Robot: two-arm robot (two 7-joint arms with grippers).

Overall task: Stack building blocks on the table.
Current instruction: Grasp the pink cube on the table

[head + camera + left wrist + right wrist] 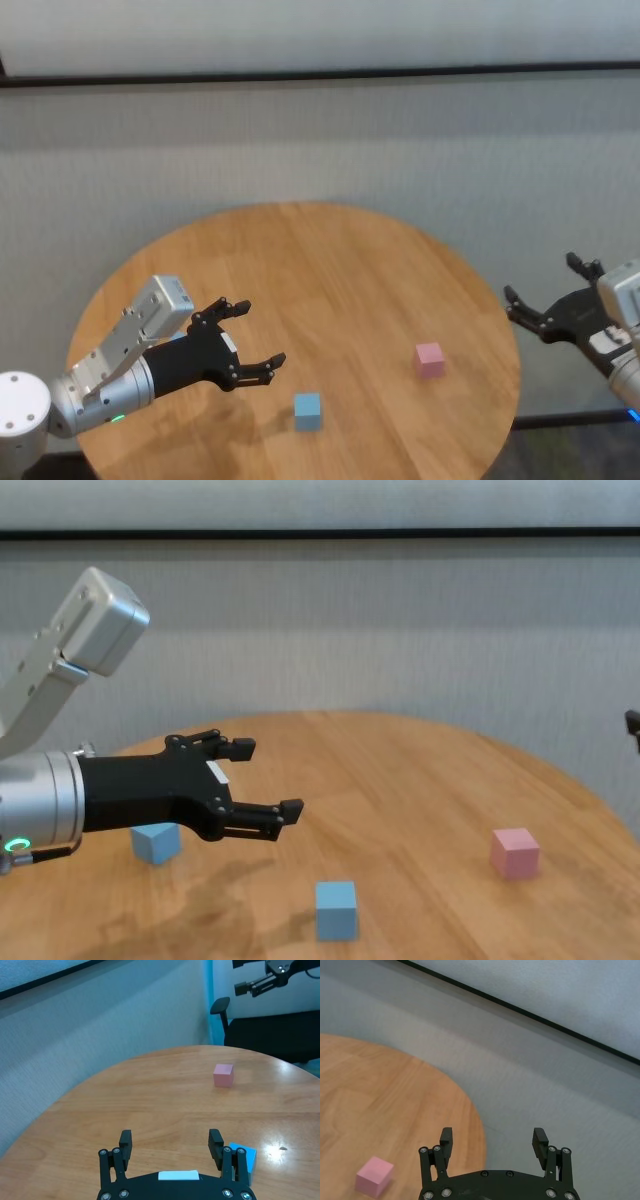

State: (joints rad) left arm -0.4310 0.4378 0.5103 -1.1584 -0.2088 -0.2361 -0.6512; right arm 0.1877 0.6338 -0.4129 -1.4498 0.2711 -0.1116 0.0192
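Note:
On the round wooden table (330,270) a light blue block (308,411) lies near the front edge and a pale pink block (430,359) sits to its right. The chest view shows a second light blue block (156,842) low on the left, partly behind my left arm; the arm hides it from the head view. My left gripper (258,335) hovers open and empty above the table, left of the front blue block (336,910). My right gripper (542,280) hangs open and empty beyond the table's right edge, apart from the pink block (374,1182).
A grey wall runs behind the table. In the left wrist view a black office chair (235,1025) stands past the table's far side. The table's rim (470,1105) curves close to my right gripper.

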